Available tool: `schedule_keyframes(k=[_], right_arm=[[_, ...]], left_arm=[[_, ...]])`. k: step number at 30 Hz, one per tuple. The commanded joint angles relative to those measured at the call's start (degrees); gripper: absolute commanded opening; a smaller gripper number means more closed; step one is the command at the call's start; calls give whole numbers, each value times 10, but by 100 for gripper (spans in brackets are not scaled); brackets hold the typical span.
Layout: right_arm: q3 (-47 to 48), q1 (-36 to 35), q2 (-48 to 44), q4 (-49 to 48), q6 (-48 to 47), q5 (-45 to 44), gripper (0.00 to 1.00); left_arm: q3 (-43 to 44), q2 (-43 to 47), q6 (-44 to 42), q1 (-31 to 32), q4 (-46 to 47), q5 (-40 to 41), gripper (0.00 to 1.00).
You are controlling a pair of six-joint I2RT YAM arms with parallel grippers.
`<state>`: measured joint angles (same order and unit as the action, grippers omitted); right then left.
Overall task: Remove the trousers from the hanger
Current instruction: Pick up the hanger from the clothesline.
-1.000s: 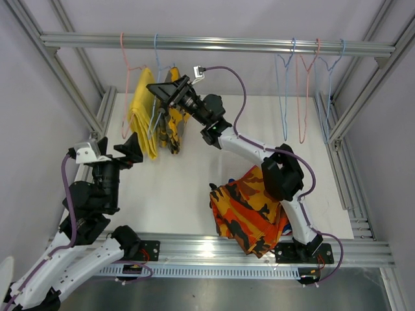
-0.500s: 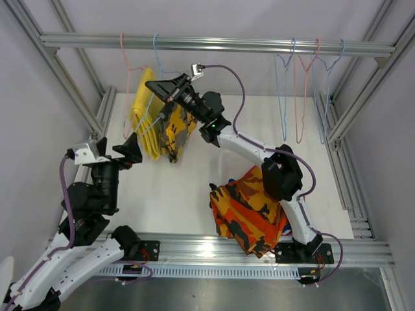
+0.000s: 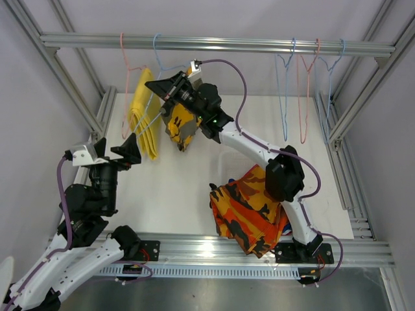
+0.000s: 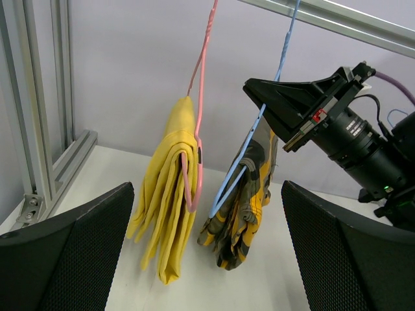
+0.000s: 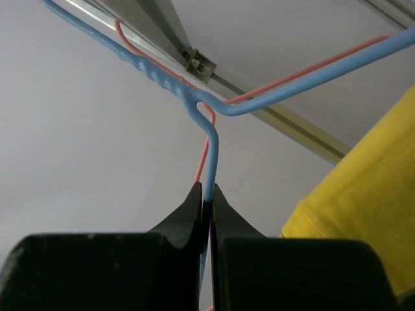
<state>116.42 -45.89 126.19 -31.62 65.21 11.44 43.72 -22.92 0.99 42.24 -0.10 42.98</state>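
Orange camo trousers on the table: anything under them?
Table and aluminium rail show around the orange camo trousers; the right arm overlaps their right edge. Whatever lies beneath them is covered.

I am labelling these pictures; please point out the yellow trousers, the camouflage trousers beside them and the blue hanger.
yellow trousers (image 4: 162,194), left wrist view, middle of the folded cloth.
olive-yellow camouflage trousers (image 4: 249,208), left wrist view, lower hanging folds.
blue hanger (image 5: 212,159), right wrist view, upright wire below the bend.
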Motion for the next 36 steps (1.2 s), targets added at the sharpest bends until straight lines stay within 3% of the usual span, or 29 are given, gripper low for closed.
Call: schedule_keyframes(k=[1,10,15,33,36], right_arm=[[57,-26,-74,56,-111,41,0],[206,-19,-59,206,-171,50,0],[246,-3,-50,220,-163,53,0],[182,-9,-118,221,-172,63,0],[102,-21,-153,163,-170,25,0]], left_arm=[[-6,4,-9,3,12,-9,99],[-6,4,-9,3,12,-8,99],[-7,3,-9,3,12,-8,99],[-7,2,-8,3,13,-8,99],[-7,2,-9,3,13,-8,99]])
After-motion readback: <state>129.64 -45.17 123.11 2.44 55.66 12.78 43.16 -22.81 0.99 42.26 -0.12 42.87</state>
